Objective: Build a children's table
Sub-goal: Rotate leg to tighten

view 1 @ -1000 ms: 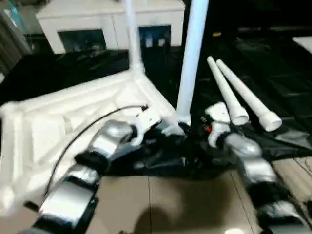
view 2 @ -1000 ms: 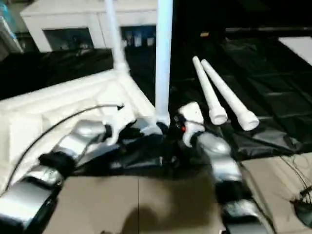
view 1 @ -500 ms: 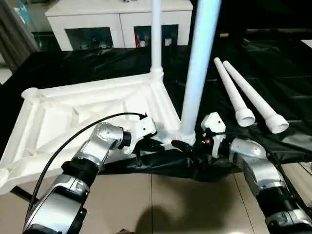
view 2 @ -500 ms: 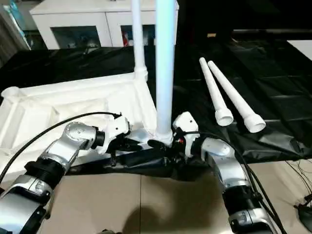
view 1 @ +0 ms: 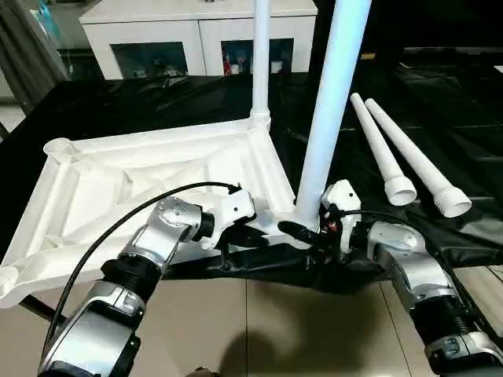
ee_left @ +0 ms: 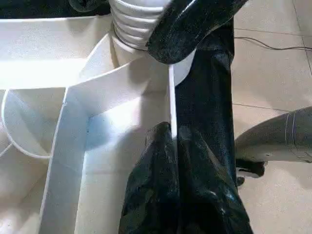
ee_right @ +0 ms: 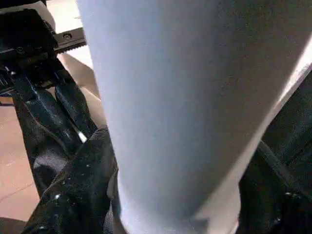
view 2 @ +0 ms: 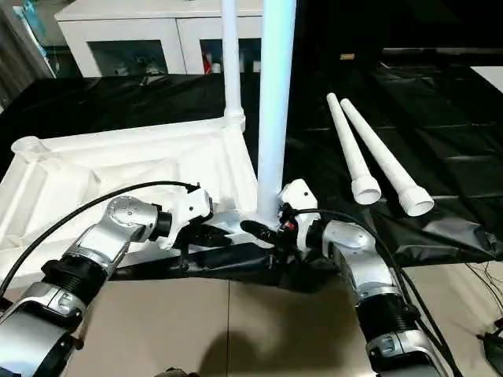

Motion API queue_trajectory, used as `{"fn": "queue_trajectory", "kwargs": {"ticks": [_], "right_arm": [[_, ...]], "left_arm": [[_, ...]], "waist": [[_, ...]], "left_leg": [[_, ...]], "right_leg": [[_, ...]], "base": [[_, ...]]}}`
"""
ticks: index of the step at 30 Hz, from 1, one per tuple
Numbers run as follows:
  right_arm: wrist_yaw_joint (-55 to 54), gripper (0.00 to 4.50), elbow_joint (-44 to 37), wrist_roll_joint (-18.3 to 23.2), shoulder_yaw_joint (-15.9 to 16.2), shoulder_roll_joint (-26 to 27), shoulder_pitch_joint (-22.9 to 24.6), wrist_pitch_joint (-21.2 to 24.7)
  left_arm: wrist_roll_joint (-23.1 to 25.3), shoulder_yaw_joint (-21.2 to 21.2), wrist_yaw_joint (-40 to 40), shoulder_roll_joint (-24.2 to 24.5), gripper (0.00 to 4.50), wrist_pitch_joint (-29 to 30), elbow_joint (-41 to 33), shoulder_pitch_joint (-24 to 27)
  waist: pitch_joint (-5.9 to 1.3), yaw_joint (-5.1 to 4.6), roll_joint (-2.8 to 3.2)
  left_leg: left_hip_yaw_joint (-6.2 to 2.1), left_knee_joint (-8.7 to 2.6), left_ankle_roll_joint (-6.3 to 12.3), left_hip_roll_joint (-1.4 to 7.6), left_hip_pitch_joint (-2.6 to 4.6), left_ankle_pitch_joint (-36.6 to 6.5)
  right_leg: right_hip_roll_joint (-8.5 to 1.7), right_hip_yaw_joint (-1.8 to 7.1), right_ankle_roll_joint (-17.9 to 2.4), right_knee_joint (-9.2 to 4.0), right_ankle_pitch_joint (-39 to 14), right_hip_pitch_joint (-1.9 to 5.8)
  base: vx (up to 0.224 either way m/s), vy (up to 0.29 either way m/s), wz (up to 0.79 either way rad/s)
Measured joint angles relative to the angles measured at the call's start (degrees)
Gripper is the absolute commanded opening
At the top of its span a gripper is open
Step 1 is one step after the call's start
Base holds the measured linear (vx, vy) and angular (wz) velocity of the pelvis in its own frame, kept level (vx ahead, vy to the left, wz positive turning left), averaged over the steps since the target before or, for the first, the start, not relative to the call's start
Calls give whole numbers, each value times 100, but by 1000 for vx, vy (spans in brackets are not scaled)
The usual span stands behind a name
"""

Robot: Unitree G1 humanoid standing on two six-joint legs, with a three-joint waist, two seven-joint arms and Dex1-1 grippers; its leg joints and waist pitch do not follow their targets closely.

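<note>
Two grippers: both working at the near corner socket.
Left gripper [ee_left: 171, 141]: pinching the table top's [view 1: 118, 181] thin edge wall, steadying it.
Right gripper [view 1: 302, 233]: clamping the upright leg's [view 1: 326, 118] base, seemingly seating it.
Spare legs [view 1: 409, 153]: lying beyond, waiting.

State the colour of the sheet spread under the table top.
Black and glossy. The sheet under the white table top shows best in the left eye view.
</note>
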Motion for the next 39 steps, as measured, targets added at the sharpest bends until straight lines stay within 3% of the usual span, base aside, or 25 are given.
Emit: {"fn": "queue_trajectory", "kwargs": {"ticks": [13,17,23,28,36,38,39], "right_arm": [[-157,273,193,3,-23,81,-65,-62],[-827,273,468,-48,-191,311,-205,-43],[-3221,272,1189,-319,-727,1116,-761,227],[-4883,272,2159,-378,-1069,1545,-1556,334],[-5327,272,2829,-452,-1260,1714,-1919,-7],[-5331,342,2918,-448,-1340,1741,-1961,-65],[-5322,342,2932,-371,-1422,1796,-1970,-83]], "left_arm": [[-6,6,114,-32,0,147,8,-5],[56,56,626,-236,0,295,243,-162],[91,337,2205,-1121,0,837,1209,-798],[-8,626,3260,-1688,0,1067,1940,-1267],[-28,757,3513,-1814,0,1009,2282,-1443],[-27,759,3513,-1808,0,971,2338,-1469],[-25,761,3541,-1788,0,926,2374,-1476]], "waist": [[0,-16,-1],[-1,-35,-3],[-2,-114,-2],[-6,-183,5],[-11,-194,6],[-10,-198,6],[-10,-202,1]], "left_leg": [[0,22,0,2,1,0],[0,31,0,1,4,-1],[15,27,-1,-21,30,-1],[16,21,0,-31,39,-1],[16,17,1,-31,43,-2],[16,15,1,-31,43,-2],[16,12,1,-31,44,-2]], "right_leg": [[0,5,0,16,0,0],[0,14,-5,21,6,3],[0,67,-10,15,15,18],[-2,76,-10,11,15,23],[-2,75,-9,7,15,25],[-2,74,-9,7,14,24],[-2,75,-8,7,14,24]], "base": [[0,0,0],[0,0,0],[0,0,0],[0,0,0],[0,0,0],[0,0,0],[0,0,0]]}}
